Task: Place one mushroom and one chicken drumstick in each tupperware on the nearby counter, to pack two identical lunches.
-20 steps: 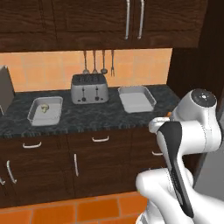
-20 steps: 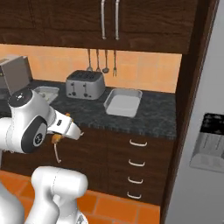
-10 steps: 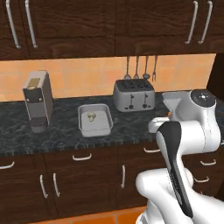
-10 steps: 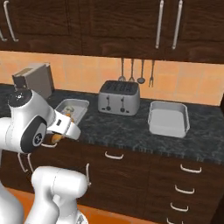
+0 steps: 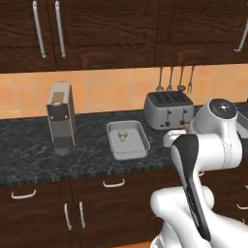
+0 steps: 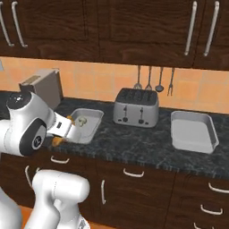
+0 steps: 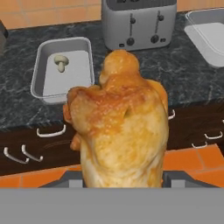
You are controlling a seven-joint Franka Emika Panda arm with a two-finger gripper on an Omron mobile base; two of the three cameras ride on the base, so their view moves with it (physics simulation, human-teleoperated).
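My gripper (image 6: 66,129) is shut on a chicken drumstick (image 7: 118,127), orange-brown and plump, held in front of the counter (image 5: 38,160) edge, above the drawers. One light-grey tupperware (image 7: 38,72) lies on the counter to the left of the toaster, with a mushroom (image 7: 61,62) inside it. The base views show the same tupperware (image 5: 112,145) (image 6: 91,126) and mushroom (image 5: 123,136) (image 6: 82,120). A second tupperware (image 6: 193,130) (image 7: 205,35) lies right of the toaster with nothing inside. The drumstick (image 6: 57,140) hangs just short of the near tupperware.
A silver four-slot toaster (image 5: 168,109) (image 7: 139,22) stands between the two containers. A grey coffee machine (image 5: 61,117) stands at the left. Utensils (image 6: 154,78) hang on the orange tiled wall. Dark cabinets hang above, and drawers with silver handles (image 7: 50,131) sit below.
The whole picture has slid right as the base drove left along the counter, bringing the mushroom tupperware in front of the arm. The drumstick stays in the gripper.
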